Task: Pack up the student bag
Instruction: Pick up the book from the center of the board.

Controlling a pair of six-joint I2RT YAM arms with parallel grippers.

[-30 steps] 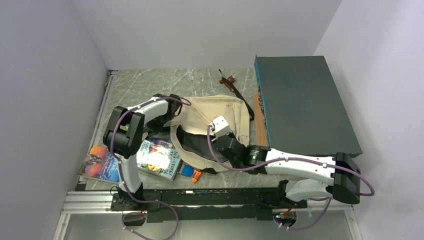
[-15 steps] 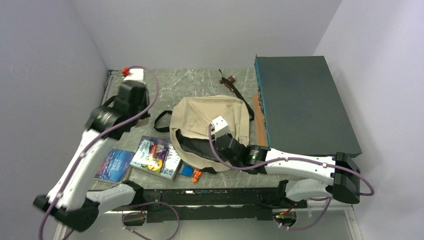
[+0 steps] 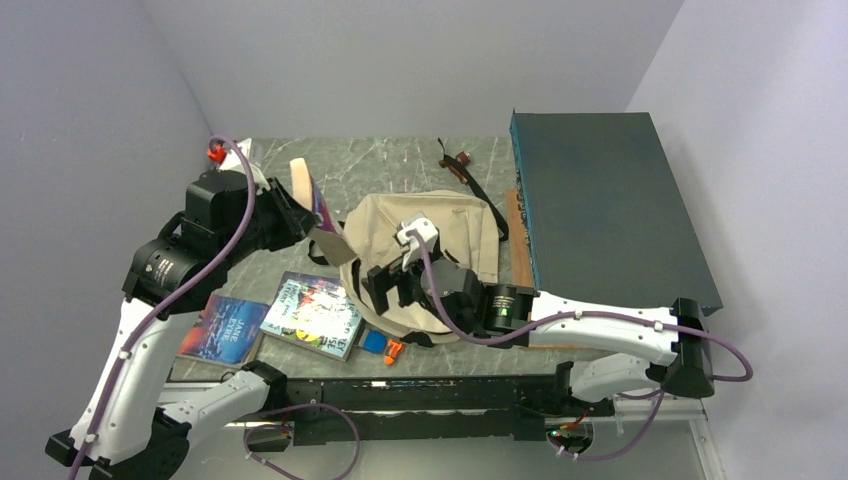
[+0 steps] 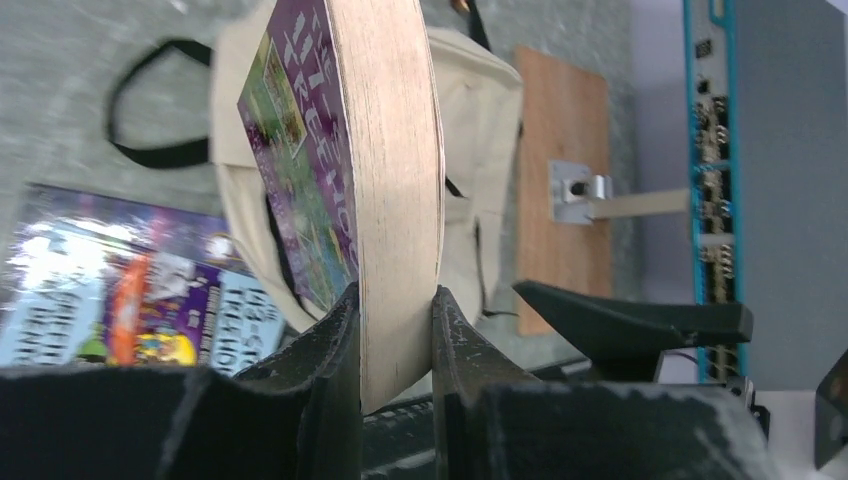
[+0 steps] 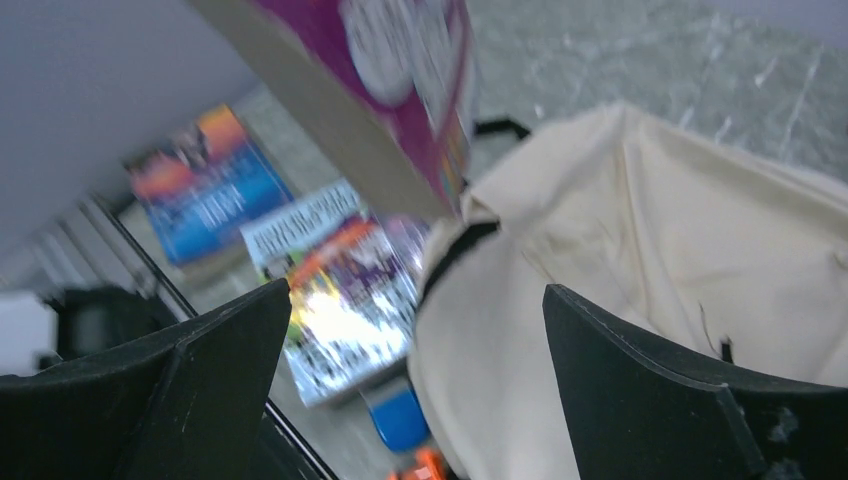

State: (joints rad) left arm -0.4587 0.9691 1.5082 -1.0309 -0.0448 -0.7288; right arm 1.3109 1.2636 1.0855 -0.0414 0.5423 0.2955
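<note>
One book (image 4: 385,150) aloft, left gripper (image 4: 395,305) clamped, raised

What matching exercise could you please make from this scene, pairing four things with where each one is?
Things:
1 purple book
2 backpack
3 blue book
4 dark box

Places:
A along the right side of the table
B flat at the table's near left
C clamped in the left hand
D mid-table, by the open right hand

Pairs: 1-C, 2-D, 3-B, 4-A
</note>
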